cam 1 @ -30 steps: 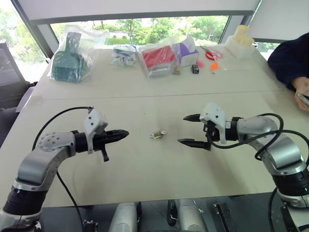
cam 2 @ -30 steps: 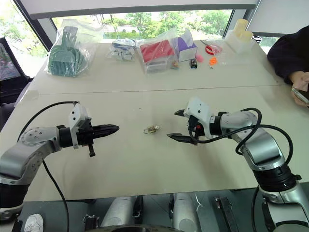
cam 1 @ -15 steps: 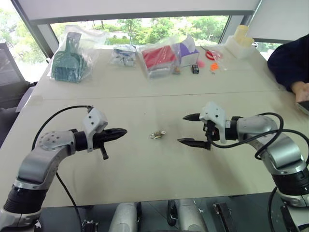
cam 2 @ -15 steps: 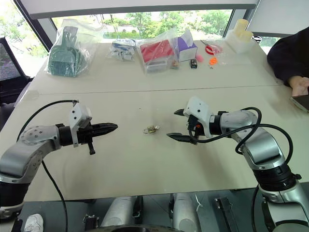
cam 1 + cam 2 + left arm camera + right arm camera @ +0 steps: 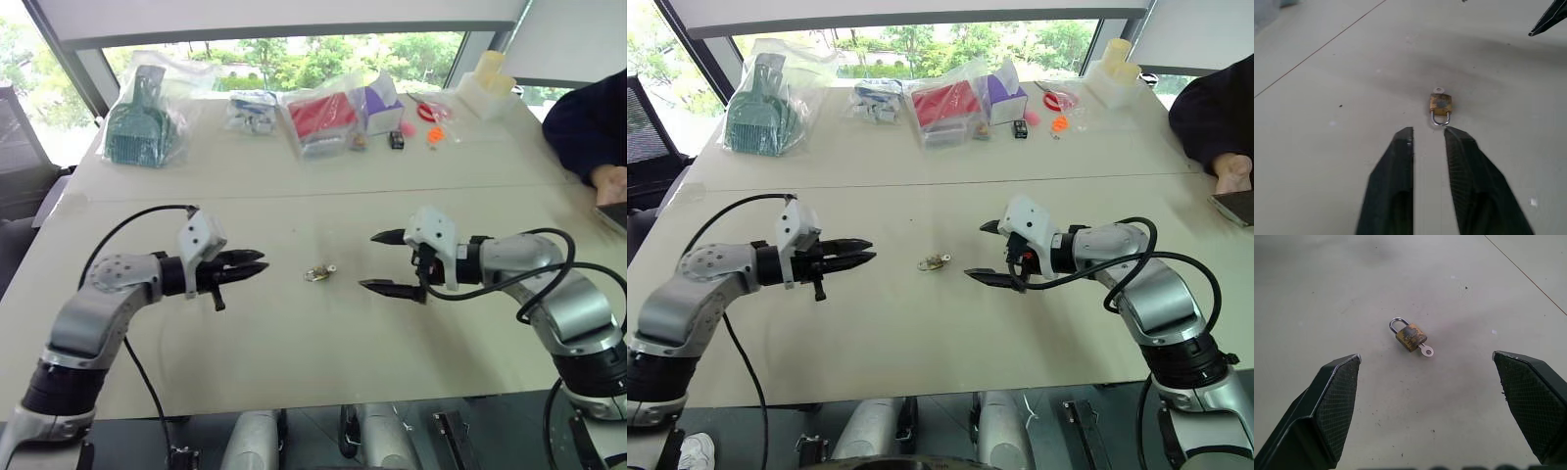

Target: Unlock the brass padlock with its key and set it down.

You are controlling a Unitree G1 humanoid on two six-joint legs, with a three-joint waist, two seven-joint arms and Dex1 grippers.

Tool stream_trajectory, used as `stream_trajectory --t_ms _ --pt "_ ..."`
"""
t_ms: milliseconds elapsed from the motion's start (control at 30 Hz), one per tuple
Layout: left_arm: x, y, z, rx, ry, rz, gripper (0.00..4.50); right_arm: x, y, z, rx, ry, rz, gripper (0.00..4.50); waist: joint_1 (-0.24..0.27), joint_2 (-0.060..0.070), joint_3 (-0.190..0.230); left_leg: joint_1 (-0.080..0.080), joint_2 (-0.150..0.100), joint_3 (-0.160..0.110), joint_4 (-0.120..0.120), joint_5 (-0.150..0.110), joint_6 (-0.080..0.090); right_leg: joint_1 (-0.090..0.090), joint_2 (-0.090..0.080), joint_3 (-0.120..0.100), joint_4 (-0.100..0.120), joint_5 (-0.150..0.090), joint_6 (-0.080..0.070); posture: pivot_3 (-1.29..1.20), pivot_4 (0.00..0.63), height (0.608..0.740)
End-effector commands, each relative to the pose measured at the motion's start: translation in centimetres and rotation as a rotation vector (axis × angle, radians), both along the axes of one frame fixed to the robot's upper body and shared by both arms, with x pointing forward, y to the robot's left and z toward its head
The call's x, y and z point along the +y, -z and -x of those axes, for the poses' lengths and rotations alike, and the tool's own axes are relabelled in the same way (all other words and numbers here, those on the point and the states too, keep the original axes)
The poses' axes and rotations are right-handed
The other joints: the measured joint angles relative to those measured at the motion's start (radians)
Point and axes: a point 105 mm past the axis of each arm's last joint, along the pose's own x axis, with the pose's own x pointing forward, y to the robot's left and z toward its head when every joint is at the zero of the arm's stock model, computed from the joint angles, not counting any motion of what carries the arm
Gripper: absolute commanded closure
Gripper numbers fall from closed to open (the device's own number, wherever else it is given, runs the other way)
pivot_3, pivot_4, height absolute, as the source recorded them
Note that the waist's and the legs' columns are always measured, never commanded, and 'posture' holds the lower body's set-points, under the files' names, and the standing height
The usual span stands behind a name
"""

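The brass padlock [image 5: 318, 273] lies flat on the pale table [image 5: 294, 343], between my two grippers. Its silvery shackle [image 5: 1440, 120] points toward my left gripper. The key [image 5: 1426, 350] sticks out of the padlock's other end, toward the right gripper. My left gripper [image 5: 261, 260] hovers a short way left of the padlock, pointing at it, its fingers a little apart and empty. My right gripper [image 5: 369, 260] is just to the padlock's right, wide open, with nothing between its fingers [image 5: 1337, 396].
Along the table's far side lie a bagged green item [image 5: 145, 122], a bagged red pack [image 5: 318, 117], a purple box [image 5: 377, 103], small colourful trinkets [image 5: 431, 132] and white containers [image 5: 487, 88]. A person's dark sleeve [image 5: 588, 117] reaches in at the far right.
My left gripper's fingers, shut before, have parted slightly. The right gripper and the padlock have stayed put.
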Motion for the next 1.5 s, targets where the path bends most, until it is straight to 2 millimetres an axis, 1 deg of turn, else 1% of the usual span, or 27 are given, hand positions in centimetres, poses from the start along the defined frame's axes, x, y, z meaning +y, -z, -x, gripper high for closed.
stream_trajectory --t_ms 33,100,200,233,300,433,600,700,767,800,833,1033,1067,1133,1200,1267,1367,1433,1500 --pt "-2.0 0.3 -0.3 -0.047 0.072 -0.028 1.96 0.0 -1.0 0.5 -0.045 0.013 -0.007 0.0 0.003 0.0 0.0 0.0 0.0 0.0 0.0 0.0 0.0 0.0 0.0 0.0 0.0 0.0 0.0 0.0 0.15 0.74" --pt "-3.2 0.9 -0.6 -0.055 0.101 -0.033 1.2 0.0 -0.8 0.9 -0.04 0.027 -0.01 0.0 0.002 0.0 0.0 0.0 -0.001 0.0 0.0 0.0 0.0 0.0 0.0 0.0 0.0 0.0 0.0 0.0 0.15 0.74" --pt "-4.4 2.5 -1.3 -0.072 0.107 -0.064 0.24 -0.2 -0.5 1.5 -0.034 0.051 -0.008 0.0 0.002 0.0 0.0 0.0 -0.001 0.0 0.0 0.0 0.0 0.0 0.0 0.0 0.0 0.0 0.0 0.0 0.15 0.74" --pt "-4.7 3.2 -1.6 -0.076 0.107 -0.078 0.02 -0.3 -0.5 1.7 -0.032 0.059 -0.01 0.0 0.001 0.0 0.0 0.0 -0.001 0.0 0.0 0.0 0.0 0.0 0.0 0.0 0.0 0.0 0.0 0.0 0.15 0.74" --pt "-5.5 4.3 -1.9 -0.071 0.116 -0.084 0.02 -0.4 -0.4 2.0 -0.03 0.078 -0.014 0.0 0.0 0.0 0.0 0.0 -0.001 0.0 0.0 0.0 0.0 0.0 0.0 0.0 0.0 0.0 0.0 0.0 0.15 0.74" --pt "-6.8 5.5 -2.8 -0.094 0.099 -0.091 0.02 -0.5 -0.2 2.5 -0.028 0.105 -0.012 0.0 0.001 0.0 0.0 0.0 -0.001 0.0 0.0 0.0 0.0 0.0 0.0 0.0 0.001 0.0 0.0 0.0 0.15 0.74" --pt "-7.1 6.4 -3.8 -0.133 0.054 -0.11 0.02 -0.5 -0.3 2.8 -0.029 0.118 -0.014 0.0 0.002 -0.001 0.0 0.001 0.0 -0.001 0.001 0.0 0.0 0.001 0.0 0.0 0.001 0.0 0.0 0.0 0.15 0.74" --pt "-7.3 7.3 -4.0 -0.134 0.044 -0.127 0.02 -0.6 -0.3 2.8 -0.032 0.123 -0.011 0.0 0.006 0.0 -0.001 0.001 0.0 -0.001 0.001 0.0 0.0 0.002 -0.001 0.0 0.001 0.0 0.0 0.0 0.15 0.74" --pt "-7.4 7.6 -4.1 -0.137 0.043 -0.131 0.02 -0.6 -0.3 2.6 -0.035 0.122 -0.011 0.0 0.007 0.0 -0.001 0.002 0.0 -0.001 0.001 0.0 0.0 0.003 -0.001 0.0 0.001 0.0 0.0 0.0 0.15 0.74" --pt "-7.4 7.6 -4.1 -0.139 0.043 -0.131 0.51 -0.5 -0.4 2.6 -0.037 0.122 -0.011 0.0 0.007 0.0 -0.001 0.002 0.0 -0.001 0.001 0.0 0.0 0.003 -0.001 0.0 0.001 0.0 0.0 0.0 0.15 0.74" --pt "-7.5 7.6 -4.2 -0.143 0.036 -0.13 0.87 -0.5 -0.4 2.5 -0.039 0.121 -0.01 0.0 0.007 0.0 -0.001 0.002 0.0 -0.001 0.001 0.0 0.0 0.003 -0.001 0.0 0.001 0.0 0.0 0.0 0.15 0.74" --pt "-7.6 7.8 -4.4 -0.146 0.024 -0.139 3.42 -0.3 -0.4 2.3 -0.043 0.109 -0.009 0.0 0.006 -0.001 -0.001 0.002 0.0 -0.001 0.001 0.0 0.0 0.003 -0.001 0.0 0.001 0.0 0.0 0.0 0.15 0.74" --pt "-7.5 7.8 -4.4 -0.146 0.023 -0.141 3.71 -0.3 -0.5 2.3 -0.044 0.107 -0.009 0.0 0.006 -0.001 -0.001 0.002 0.0 -0.001 0.001 0.0 0.0 0.003 -0.001 0.0 0.001 0.0 0.0 0.0 0.15 0.74" --pt "-7.1 7.7 -4.6 -0.148 0.016 -0.149 3.72 -0.2 -0.5 2.2 -0.051 0.106 -0.007 0.0 0.004 -0.001 -0.001 0.002 0.0 -0.001 0.001 0.0 0.0 0.003 -0.001 0.0 0.001 0.0 0.0 0.0 0.15 0.74" --pt "-6.0 6.9 -5.1 -0.146 -0.001 -0.148 3.72 0.1 -0.8 1.6 -0.09 0.114 -0.018 0.0 0.001 -0.001 -0.001 0.002 0.0 -0.001 0.001 0.0 0.0 0.003 -0.001 0.0 0.001 0.0 0.0 0.0 0.15 0.74" --pt "-5.0 5.4 -5.2 -0.152 0.024 -0.13 3.72 0.7 -1.3 0.5 -0.151 0.132 -0.046 0.0 -0.006 -0.001 -0.001 0.002 0.0 -0.001 0.001 0.0 0.0 0.003 0.0 0.0 0.001 0.0 0.0 0.0 0.15 0.74" --pt "-4.0 3.0 -4.8 -0.139 0.105 -0.096 3.72 1.9 -1.5 -0.6 -0.238 0.125 -0.048 0.0 -0.011 -0.001 -0.001 0.002 0.001 -0.001 0.001 0.0 0.0 0.001 0.004 0.0 0.002 0.001 -0.001 0.0 0.15 0.74" --pt "-3.3 1.6 -4.6 -0.136 0.152 -0.103 3.72 2.7 -1.6 -1.5 -0.325 0.12 -0.022 0.0 -0.008 -0.001 -0.001 0.002 0.002 -0.001 0.0 0.0 0.0 -0.001 0.005 0.0 0.004 0.0 -0.003 0.0 0.15 0.74" --pt "-2.6 0.1 -4.7 -0.141 0.189 -0.101 3.72 3.5 -1.5 -2.2 -0.438 0.082 0.051 0.0 -0.001 0.0 -0.001 0.001 0.002 -0.001 0.0 0.0 0.0 -0.002 0.005 0.0 0.004 0.0 -0.003 0.0 0.15 0.74"
